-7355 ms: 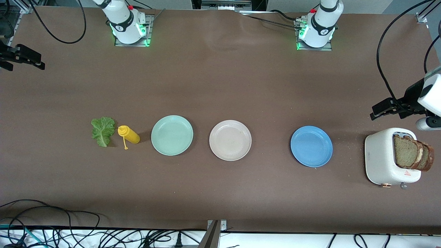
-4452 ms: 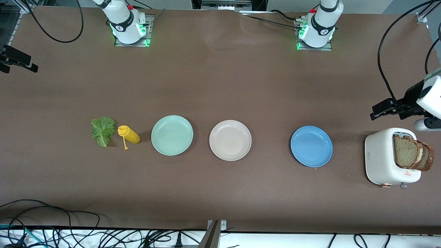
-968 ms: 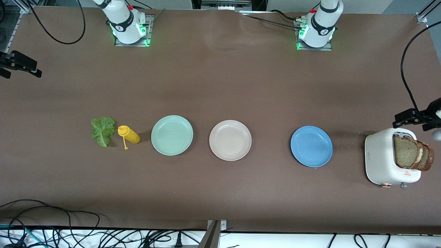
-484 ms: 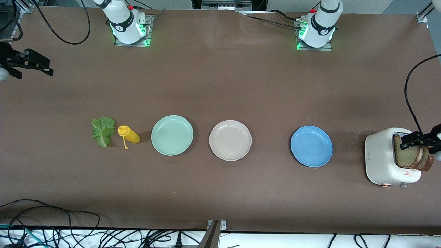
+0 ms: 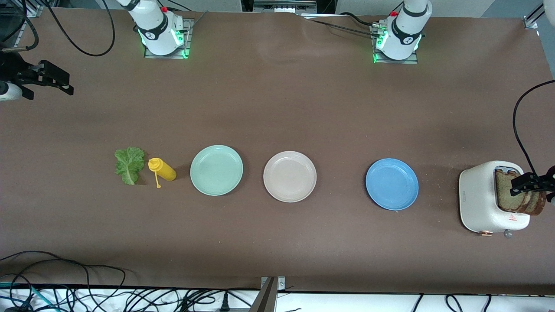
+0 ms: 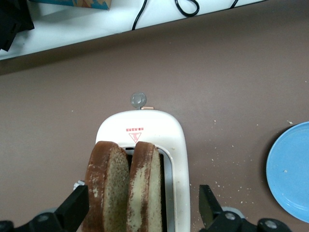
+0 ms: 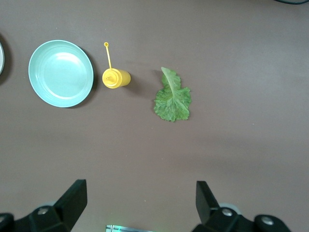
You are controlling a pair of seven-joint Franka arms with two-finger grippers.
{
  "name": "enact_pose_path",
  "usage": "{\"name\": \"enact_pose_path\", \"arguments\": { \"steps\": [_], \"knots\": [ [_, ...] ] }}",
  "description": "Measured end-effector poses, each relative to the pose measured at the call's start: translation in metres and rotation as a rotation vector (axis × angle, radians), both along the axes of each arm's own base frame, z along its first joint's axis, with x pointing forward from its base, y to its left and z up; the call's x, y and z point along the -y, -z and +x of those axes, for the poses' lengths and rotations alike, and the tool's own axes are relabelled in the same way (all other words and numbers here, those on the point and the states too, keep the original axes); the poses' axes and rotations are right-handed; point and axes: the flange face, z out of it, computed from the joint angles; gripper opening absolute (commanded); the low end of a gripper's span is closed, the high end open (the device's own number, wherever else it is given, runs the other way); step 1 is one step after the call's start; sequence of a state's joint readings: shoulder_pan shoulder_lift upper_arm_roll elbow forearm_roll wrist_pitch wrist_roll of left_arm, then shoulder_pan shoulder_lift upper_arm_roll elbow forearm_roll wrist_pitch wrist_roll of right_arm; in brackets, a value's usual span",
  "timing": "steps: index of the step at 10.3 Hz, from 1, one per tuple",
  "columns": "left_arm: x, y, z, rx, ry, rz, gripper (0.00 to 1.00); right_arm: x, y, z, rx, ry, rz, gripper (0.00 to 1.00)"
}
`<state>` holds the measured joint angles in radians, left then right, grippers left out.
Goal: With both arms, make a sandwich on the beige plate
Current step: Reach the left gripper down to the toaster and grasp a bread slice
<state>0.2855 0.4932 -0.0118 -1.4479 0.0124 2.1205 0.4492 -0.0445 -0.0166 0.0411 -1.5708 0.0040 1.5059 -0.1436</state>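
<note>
Left gripper (image 6: 140, 215), jaws spread, hangs over two brown-crusted bread slices (image 6: 125, 186) in the white toaster (image 5: 481, 199) at the bench's left-arm end. Straddle one slice only (they touch), lift straight.

Right gripper (image 7: 137, 205) waits spread wide, above the bare bench near the ruffled green lettuce leaf (image 7: 172, 99). Round beige plate (image 5: 289, 176) mid-bench, nothing on it.

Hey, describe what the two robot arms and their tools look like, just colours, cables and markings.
Both arms are white with black joint bands. Each base shows a red button, a round black logo and a green glow, on a grey mounting plate. Black cables loop from each arm. The left tool and right tool are black; the wrist views show two flat, squared black fingers on each, with round grey fasteners near their roots.
</note>
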Motion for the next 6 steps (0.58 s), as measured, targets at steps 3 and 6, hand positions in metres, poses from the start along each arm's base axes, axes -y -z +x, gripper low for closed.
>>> {"name": "enact_pose_path", "arguments": {
  "steps": [3, 6],
  "knots": [
    [0.006, 0.002, 0.002, 0.000, 0.013, -0.004, 1.00, 0.001, 0.000, 0.000, 0.000, 0.001, 0.000, 1.00],
    [0.013, -0.001, 0.005, 0.015, 0.023, -0.004, 1.00, 0.004, 0.000, 0.000, 0.000, 0.006, -0.001, 1.00]
  ]
}}
